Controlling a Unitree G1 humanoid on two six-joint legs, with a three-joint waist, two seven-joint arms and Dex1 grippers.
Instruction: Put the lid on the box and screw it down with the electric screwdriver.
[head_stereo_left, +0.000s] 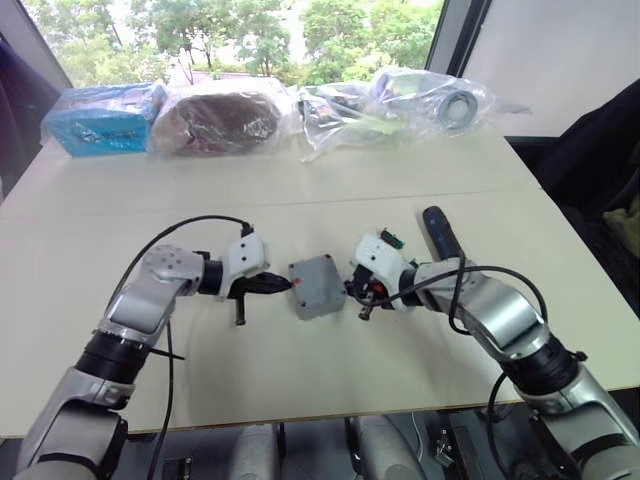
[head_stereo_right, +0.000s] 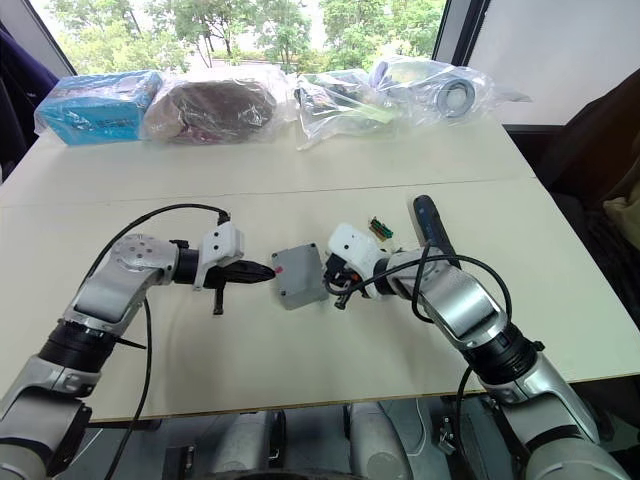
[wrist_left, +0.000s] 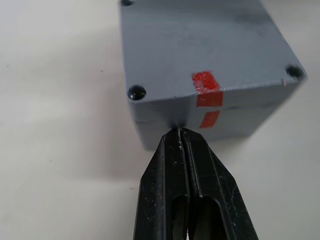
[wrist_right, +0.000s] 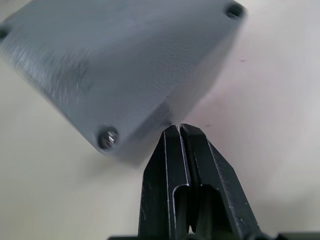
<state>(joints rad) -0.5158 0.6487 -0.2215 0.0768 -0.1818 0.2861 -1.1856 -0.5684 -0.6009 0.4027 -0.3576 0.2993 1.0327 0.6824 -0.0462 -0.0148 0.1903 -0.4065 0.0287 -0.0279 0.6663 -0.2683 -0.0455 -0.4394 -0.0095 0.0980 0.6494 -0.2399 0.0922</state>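
Count: one box with one lid seated on it, one screwdriver, two grippers, four clear bags.
Box: on the tabletop about midway between the side edges, nearer the front edge than the far edge, turned slightly, its sides toward the two grippers.
Lid: closed over the box, so what is inside cannot be seen; red mark on its top runs down the side wall; dark screw holes at the corners.
Left gripper: fingers pressed together, holding nothing, tips at the box wall just below the lid seam, beside the red mark.
Right gripper: fingers pressed together, holding nothing, tips at the opposite side of the box.
Screwdriver: flat on the tabletop behind the right gripper, toward the right edge, apart from the box.
Green piece: just beside the screwdriver.
Bags: in a row along the far edge; one holds a blue pack, one a brown mass.
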